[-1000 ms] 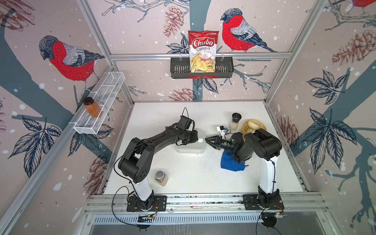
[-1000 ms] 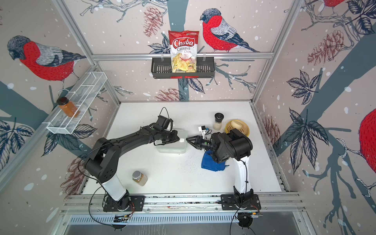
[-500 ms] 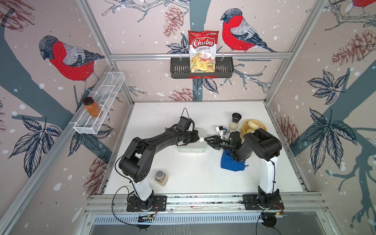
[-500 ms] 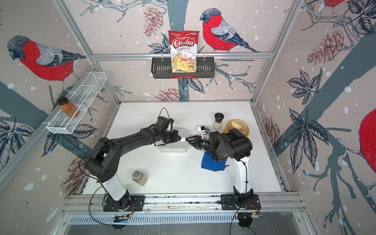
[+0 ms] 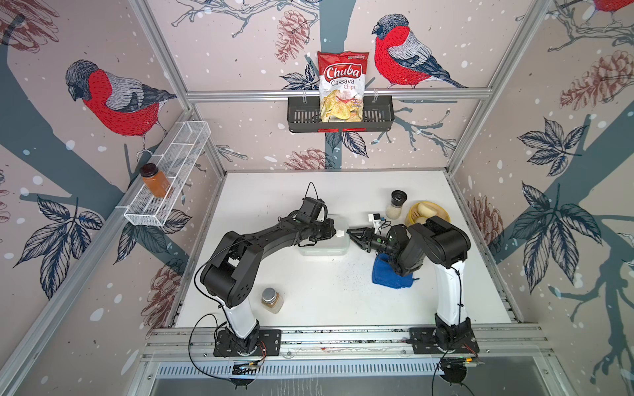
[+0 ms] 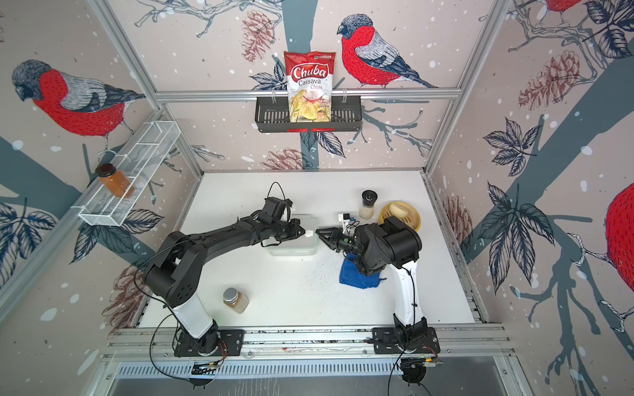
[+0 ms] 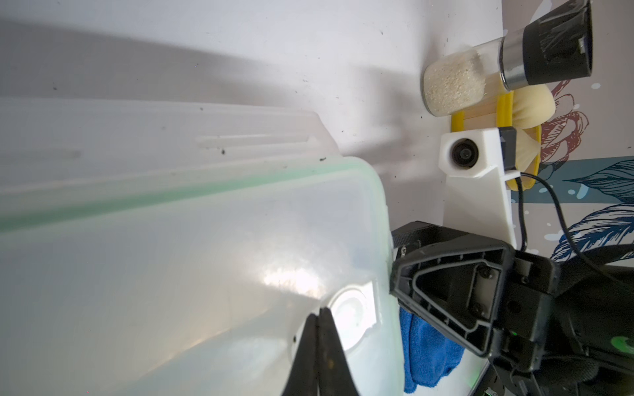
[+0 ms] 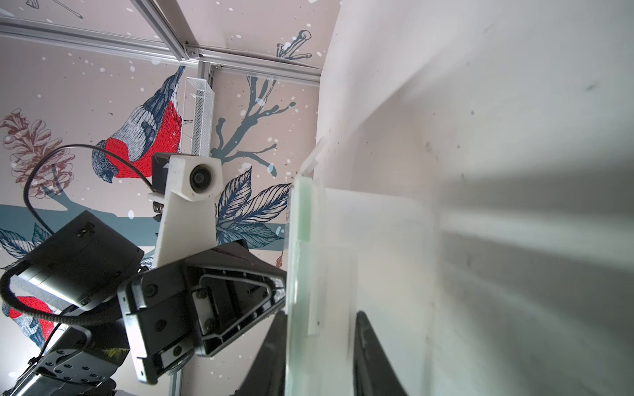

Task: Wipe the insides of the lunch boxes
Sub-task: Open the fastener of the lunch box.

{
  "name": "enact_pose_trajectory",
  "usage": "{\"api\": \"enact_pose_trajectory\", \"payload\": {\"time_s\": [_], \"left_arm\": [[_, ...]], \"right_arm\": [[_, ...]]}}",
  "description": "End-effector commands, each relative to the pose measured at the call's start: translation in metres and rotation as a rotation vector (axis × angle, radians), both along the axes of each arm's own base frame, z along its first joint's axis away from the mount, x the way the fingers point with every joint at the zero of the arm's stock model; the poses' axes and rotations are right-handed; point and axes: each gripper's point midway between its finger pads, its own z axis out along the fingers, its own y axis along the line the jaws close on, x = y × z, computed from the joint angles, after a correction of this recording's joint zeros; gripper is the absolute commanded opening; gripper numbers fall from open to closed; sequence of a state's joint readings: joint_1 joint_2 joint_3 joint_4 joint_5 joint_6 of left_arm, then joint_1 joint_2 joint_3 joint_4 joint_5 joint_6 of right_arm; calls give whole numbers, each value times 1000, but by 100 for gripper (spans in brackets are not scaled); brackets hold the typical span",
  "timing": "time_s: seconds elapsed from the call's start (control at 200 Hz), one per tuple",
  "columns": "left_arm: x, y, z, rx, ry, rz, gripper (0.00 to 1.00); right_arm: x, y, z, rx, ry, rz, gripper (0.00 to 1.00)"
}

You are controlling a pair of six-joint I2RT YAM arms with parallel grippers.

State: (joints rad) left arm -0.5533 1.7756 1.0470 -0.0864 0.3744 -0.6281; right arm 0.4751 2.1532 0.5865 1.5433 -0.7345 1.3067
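The lunch box [image 5: 322, 245] is a translucent whitish tub in mid-table in both top views, with its clear lid [image 7: 192, 219] on. A small white spot [image 7: 350, 313] marks the lid. My left gripper [image 7: 319, 310] is shut with nothing in it, its tips resting on the lid beside that spot [image 5: 335, 230]. My right gripper [image 8: 320, 319] reaches the box's right end [image 5: 350, 233]. One finger lies over the lid edge, the other under the lid's end flap [image 8: 338, 274], and the two pinch the flap. A blue cloth [image 5: 389, 276] lies on the table under the right arm.
A glass grinder [image 5: 397, 204] and a yellow steamer basket [image 5: 442, 214] with buns stand behind the right arm. A spice jar [image 5: 271, 300] lies near the left arm's base. A wire shelf [image 5: 171, 171] hangs on the left wall, and a black rack [image 5: 302, 116] with a chips bag on the back wall.
My right gripper has stayed at the box's end and its jaws have narrowed around the lid's flap. The left gripper stays shut on the lid.
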Motion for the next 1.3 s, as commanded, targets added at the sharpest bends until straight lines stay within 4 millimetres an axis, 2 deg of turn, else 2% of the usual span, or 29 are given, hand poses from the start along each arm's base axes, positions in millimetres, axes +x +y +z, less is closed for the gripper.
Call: {"api": "enact_pose_trajectory", "payload": {"time_s": [0.0,0.27,0.455,0.595,0.795,0.83,0.91,0.985,1.111,1.296], "left_arm": [[-49,30,-61,187,239,4,0],[-51,32,-70,195,255,1,0],[-52,32,-73,197,259,-1,0],[-53,32,-73,196,262,-4,0],[-52,33,-72,202,258,-3,0],[-52,33,-72,202,257,-4,0],[-52,32,-72,202,257,-7,0],[-51,32,-71,196,255,-7,0],[-50,31,-66,194,244,-7,0],[-46,30,-58,191,228,-7,0]], "right_arm": [[-25,8,9,-7,-118,130,3],[-24,4,-2,-118,-111,122,0],[-23,0,-27,-317,-69,128,0],[-18,-4,-36,-451,-63,124,0],[-12,-11,-34,-624,-77,100,0],[-11,-12,-32,-646,-81,98,8],[-9,-12,-24,-657,-95,104,36],[-7,-9,-22,-647,-94,119,56],[-6,-3,-20,-587,-79,127,64],[-4,-13,1,-544,-111,81,66]]}}
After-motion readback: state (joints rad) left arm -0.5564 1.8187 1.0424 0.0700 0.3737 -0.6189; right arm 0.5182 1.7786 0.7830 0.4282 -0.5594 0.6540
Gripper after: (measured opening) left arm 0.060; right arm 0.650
